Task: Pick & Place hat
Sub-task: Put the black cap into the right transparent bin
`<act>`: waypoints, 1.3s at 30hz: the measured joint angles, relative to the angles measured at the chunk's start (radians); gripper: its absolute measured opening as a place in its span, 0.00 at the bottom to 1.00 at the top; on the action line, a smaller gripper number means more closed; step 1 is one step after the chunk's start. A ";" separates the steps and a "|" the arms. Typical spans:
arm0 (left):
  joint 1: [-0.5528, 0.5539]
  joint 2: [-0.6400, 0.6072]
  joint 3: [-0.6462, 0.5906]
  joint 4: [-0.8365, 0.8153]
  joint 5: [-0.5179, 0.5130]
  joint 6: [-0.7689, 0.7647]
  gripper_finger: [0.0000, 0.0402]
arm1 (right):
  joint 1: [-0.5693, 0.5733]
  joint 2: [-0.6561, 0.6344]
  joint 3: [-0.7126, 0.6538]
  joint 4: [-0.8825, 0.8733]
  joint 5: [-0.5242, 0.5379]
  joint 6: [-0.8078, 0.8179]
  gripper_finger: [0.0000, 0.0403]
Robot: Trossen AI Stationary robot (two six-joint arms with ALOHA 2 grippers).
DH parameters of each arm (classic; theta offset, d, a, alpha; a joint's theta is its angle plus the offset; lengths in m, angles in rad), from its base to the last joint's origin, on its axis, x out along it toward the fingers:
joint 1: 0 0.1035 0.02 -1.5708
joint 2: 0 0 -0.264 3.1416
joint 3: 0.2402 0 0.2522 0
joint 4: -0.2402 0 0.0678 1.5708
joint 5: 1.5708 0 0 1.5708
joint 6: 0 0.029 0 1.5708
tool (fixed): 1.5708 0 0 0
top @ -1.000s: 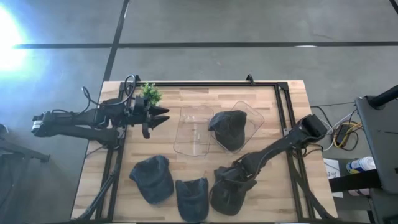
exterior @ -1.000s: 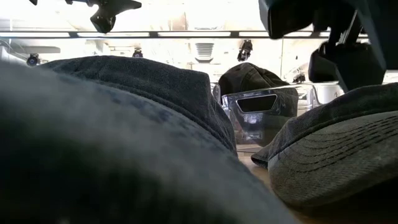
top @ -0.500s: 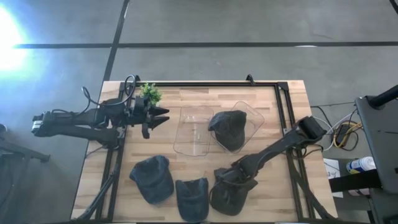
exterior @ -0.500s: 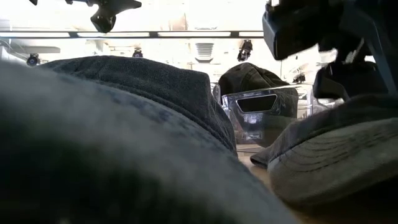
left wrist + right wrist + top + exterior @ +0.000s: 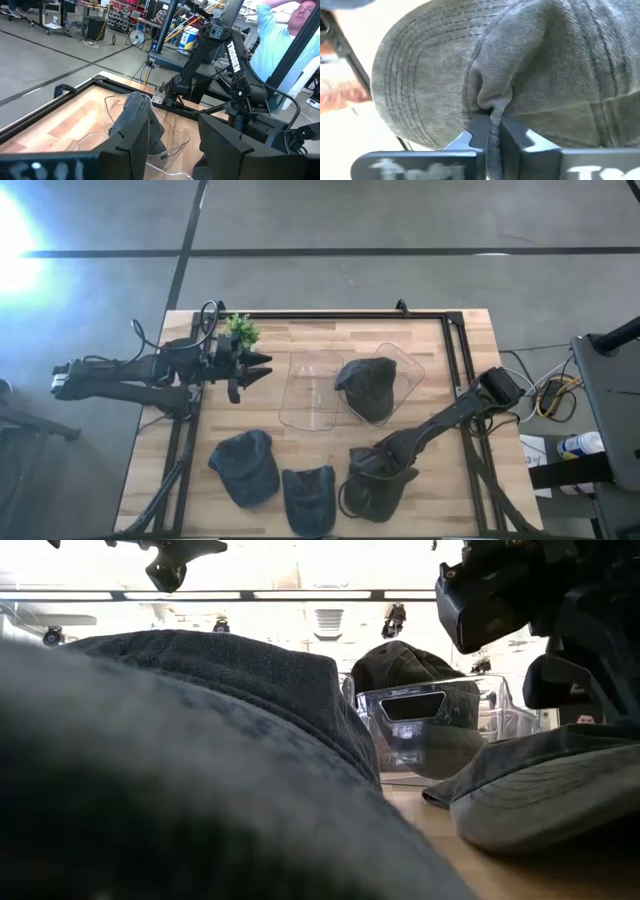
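Note:
Several dark grey hats are in view. One hat (image 5: 367, 388) sits in a clear bin (image 5: 395, 375) at the table's middle. Three lie near the front edge (image 5: 245, 467) (image 5: 308, 496). On the front right hat (image 5: 375, 488) my right gripper (image 5: 378, 468) is shut; its stitched brim (image 5: 415, 80) shows in the right wrist view. My left gripper (image 5: 262, 365) hangs open above the table's left, beside a small plant (image 5: 241, 330), with nothing between its fingers. My right gripper pinches a raised fold of the hat's crown cloth (image 5: 490, 107), close to where the brim joins it, between its two fingers (image 5: 478, 134). It comes from above, slanting in from the table's far right. The hat's brim (image 5: 540, 815) lies low on the table.
A second clear bin (image 5: 312, 388) stands left of the one with the hat. Black rails run along the table's edges (image 5: 458, 350). In the low view a hat (image 5: 200, 740) fills the foreground. A person (image 5: 280, 45) stands beyond the table.
My right gripper has shut, gathering a fold of the front right hat's crown. It has shifted slightly toward the table's right edge, and the hat with it. In the low view the brim has sunk flatter toward the table.

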State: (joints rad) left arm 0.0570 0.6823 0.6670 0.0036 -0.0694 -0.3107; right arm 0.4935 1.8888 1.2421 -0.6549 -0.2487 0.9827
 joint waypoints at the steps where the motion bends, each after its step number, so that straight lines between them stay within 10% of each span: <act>1: 0.000 0.000 0.000 0.000 0.000 0.000 0.41 | 0.002 -0.002 0.005 -0.008 0.012 0.010 0.04; 39: 0.000 0.001 0.000 -0.014 -0.002 0.005 0.41 | 0.076 -0.033 0.888 -0.915 0.426 0.174 0.02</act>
State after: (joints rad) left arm 0.0574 0.6837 0.6668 -0.0106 -0.0715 -0.3061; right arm 0.5697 1.8562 2.1302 -1.5700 0.1771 1.1568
